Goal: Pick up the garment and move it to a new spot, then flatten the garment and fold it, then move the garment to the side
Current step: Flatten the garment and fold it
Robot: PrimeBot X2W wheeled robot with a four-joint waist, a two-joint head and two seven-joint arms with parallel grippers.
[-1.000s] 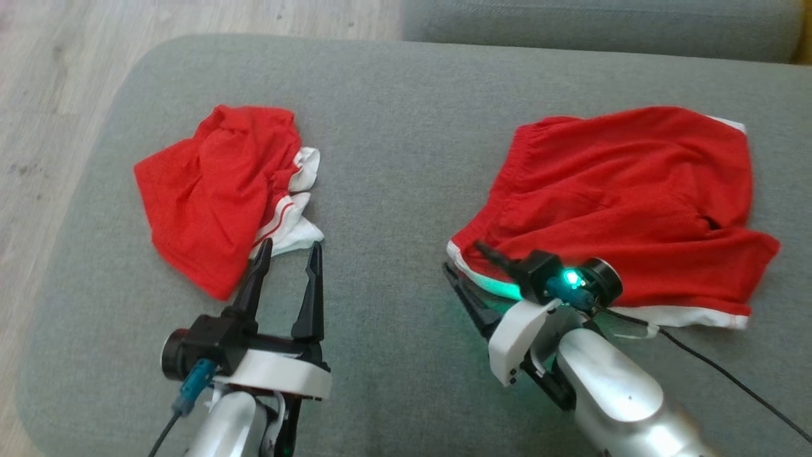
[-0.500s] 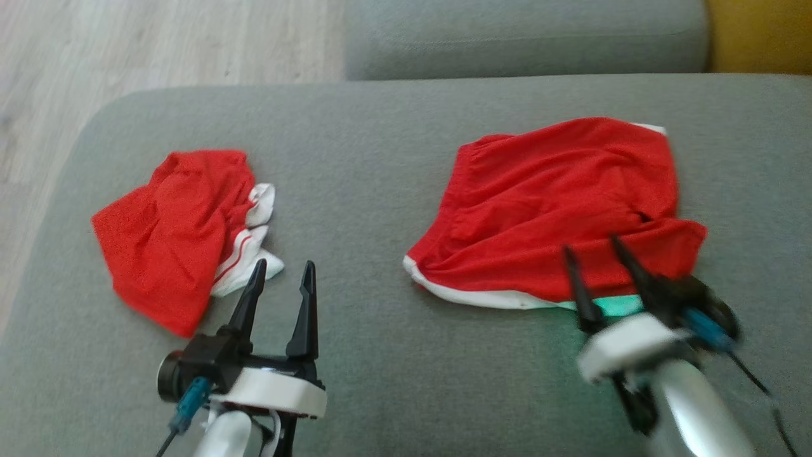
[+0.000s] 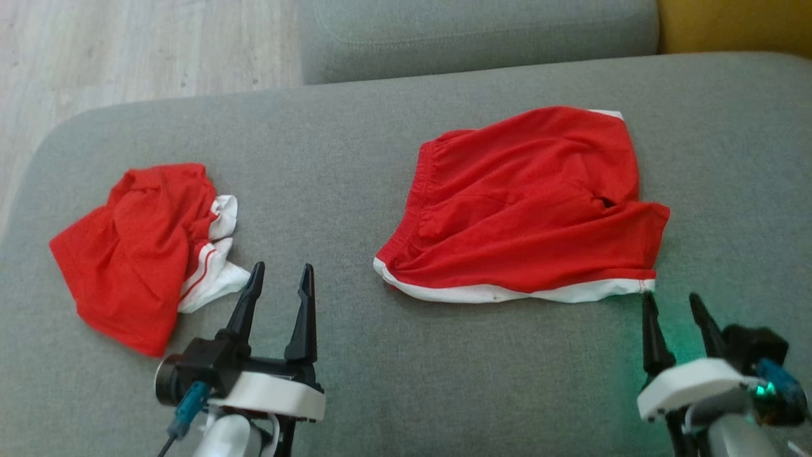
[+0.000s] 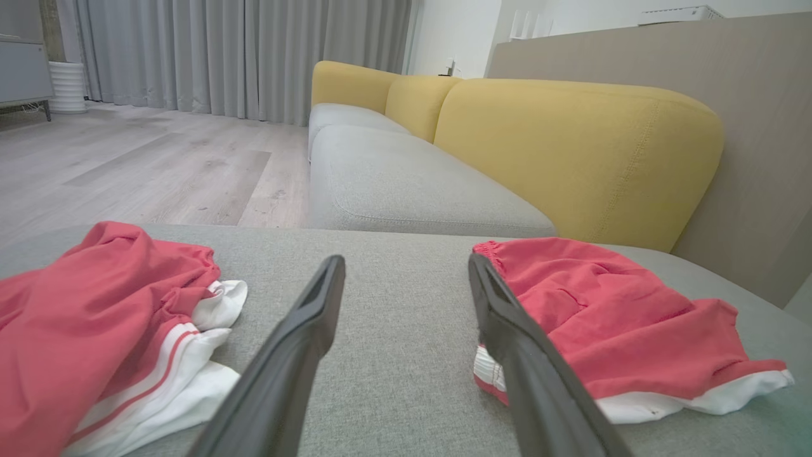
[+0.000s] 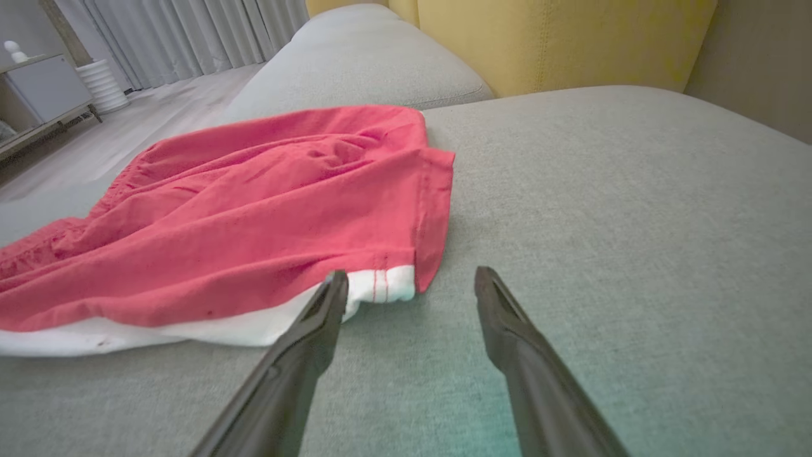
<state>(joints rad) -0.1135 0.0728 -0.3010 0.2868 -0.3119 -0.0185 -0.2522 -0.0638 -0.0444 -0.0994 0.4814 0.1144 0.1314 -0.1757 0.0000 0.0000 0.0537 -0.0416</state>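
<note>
On the grey fabric sofa seat [image 3: 355, 158] we see two garments lying well apart, with bare cushion between them. Toward the robot's right, the red shorts with a white hem band [image 3: 526, 203] lie spread fairly flat. Their gathered waistband faces left, the white hem runs along the near edge, and wrinkles cross the middle. Our right gripper [image 3: 671, 299] hovers just beside the near right corner of that hem, its fingers apart and holding nothing; we cannot tell whether its left finger touches the band. Toward the left, a crumpled red garment with white striped trim [image 3: 133, 254] lies bunched up. Our left gripper [image 3: 282, 270] stands just beside the white trim, fingers apart and empty. Beyond the seat we note a second grey seat cushion [image 3: 476, 32], a yellow upholstered backrest [image 4: 571, 146], a pale wooden floor [image 3: 127, 51] and grey curtains [image 4: 254, 51].
</note>
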